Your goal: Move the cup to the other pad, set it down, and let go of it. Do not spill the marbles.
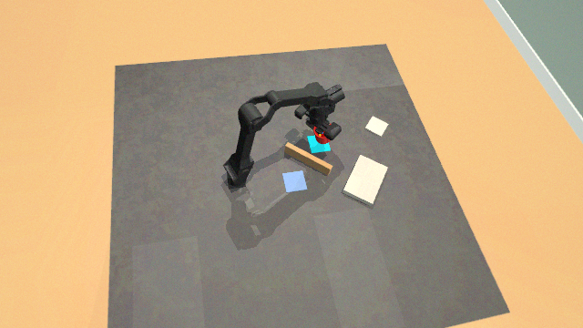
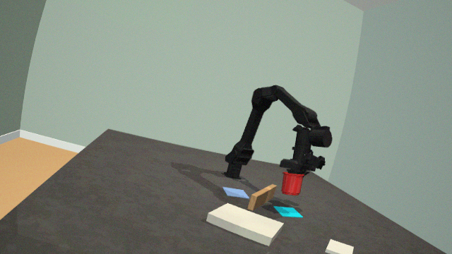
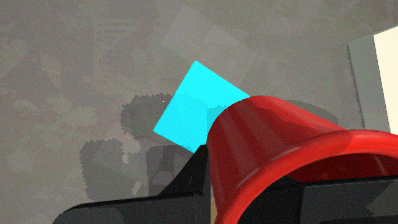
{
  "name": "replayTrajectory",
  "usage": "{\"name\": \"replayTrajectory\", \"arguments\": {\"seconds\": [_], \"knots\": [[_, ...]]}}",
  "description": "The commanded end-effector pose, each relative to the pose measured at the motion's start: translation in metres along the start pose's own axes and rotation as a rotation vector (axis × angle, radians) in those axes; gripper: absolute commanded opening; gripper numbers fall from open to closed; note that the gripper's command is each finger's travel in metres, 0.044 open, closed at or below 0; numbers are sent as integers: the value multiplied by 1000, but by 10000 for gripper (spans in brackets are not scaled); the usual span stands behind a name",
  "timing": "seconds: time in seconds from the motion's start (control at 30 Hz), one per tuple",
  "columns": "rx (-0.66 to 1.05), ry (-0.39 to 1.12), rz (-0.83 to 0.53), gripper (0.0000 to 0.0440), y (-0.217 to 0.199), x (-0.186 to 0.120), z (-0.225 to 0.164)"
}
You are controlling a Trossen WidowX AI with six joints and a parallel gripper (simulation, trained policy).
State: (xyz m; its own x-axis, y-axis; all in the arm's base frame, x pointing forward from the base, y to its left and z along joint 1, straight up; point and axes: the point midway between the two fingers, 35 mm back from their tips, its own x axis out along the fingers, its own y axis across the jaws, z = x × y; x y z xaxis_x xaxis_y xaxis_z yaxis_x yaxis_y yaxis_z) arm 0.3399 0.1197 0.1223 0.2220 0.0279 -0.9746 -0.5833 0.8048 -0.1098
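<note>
The red cup (image 1: 323, 139) (image 2: 292, 184) (image 3: 260, 125) hangs nearly upright in the air over the cyan pad (image 1: 318, 148) (image 2: 290, 212) (image 3: 186, 110), with a gap beneath it. My gripper (image 2: 298, 173) (image 3: 212, 150) is shut on the cup's wall near the rim, one finger outside and one inside. The inside of the cup is mostly hidden in the top view. The blue pad (image 1: 294, 181) (image 2: 235, 192) is bare, on the other side of the wooden bar.
The wooden bar (image 1: 308, 158) (image 2: 262, 197) stands on the table between the two pads. A large cream block (image 1: 365, 179) (image 2: 245, 224) (image 3: 390, 75) lies beside the pads. A small cream block (image 1: 377, 126) (image 2: 340, 247) lies farther out past the cyan pad.
</note>
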Motion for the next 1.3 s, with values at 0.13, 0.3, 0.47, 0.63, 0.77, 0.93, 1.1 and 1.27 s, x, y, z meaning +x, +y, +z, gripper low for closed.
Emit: {"name": "replayTrajectory", "arguments": {"seconds": [0.13,0.3,0.47,0.63,0.77,0.93,1.1,1.27], "knots": [[6,-22,-9,6,14,20,16],[17,-15,-11,4,19,35,15],[29,2,-10,6,23,49,10],[42,11,-11,40,23,59,6],[57,4,-9,75,21,62,6],[74,-43,2,129,19,52,13],[76,-85,8,111,17,41,18],[79,-102,15,101,17,33,16]]}}
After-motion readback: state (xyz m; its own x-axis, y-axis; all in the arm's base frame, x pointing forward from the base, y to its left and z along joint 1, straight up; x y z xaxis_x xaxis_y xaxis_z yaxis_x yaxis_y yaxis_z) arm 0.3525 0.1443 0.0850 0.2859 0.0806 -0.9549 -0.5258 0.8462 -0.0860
